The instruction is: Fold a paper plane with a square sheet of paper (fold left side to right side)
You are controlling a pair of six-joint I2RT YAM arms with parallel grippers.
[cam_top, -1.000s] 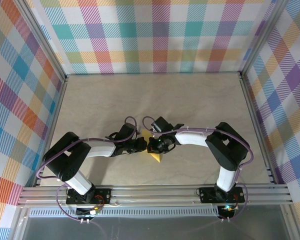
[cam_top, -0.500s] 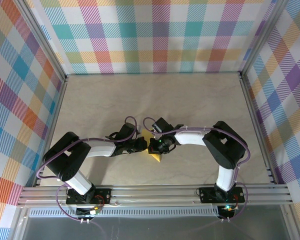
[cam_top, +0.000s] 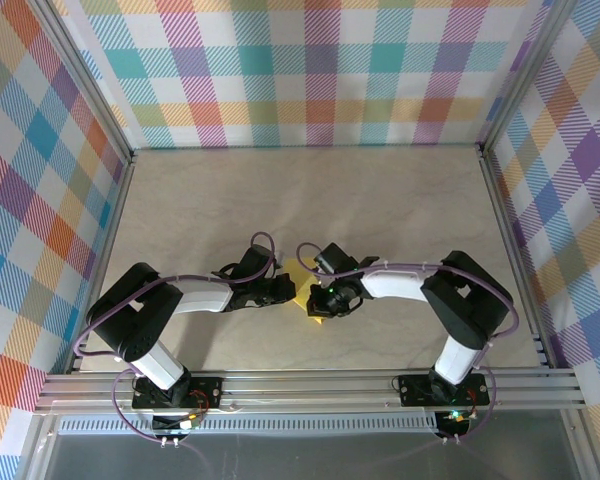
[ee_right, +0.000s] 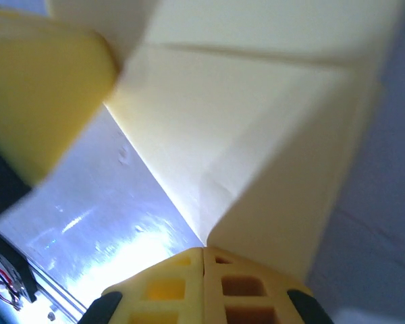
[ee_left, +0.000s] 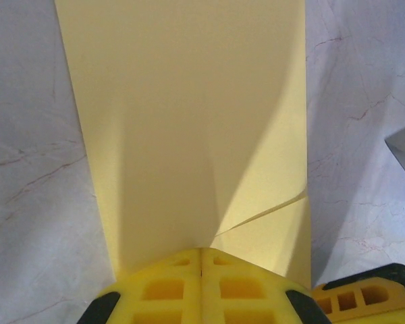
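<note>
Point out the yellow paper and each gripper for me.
yellow paper (ee_left: 189,121), left wrist view, on its flat middle.
left gripper (ee_left: 201,256), left wrist view, where its shut jaws meet the paper's edge.
right gripper (ee_right: 204,253), right wrist view, where its shut jaws pinch the paper.

The left arm (cam_top: 195,298) and the right arm (cam_top: 400,285) are white with fat black joints and black bases (cam_top: 175,392), thin purple cables (cam_top: 263,240) loop along them, and the left pincer (ee_left: 201,251) and right pincer (ee_right: 204,250) have yellow fingers with little square holes.
</note>
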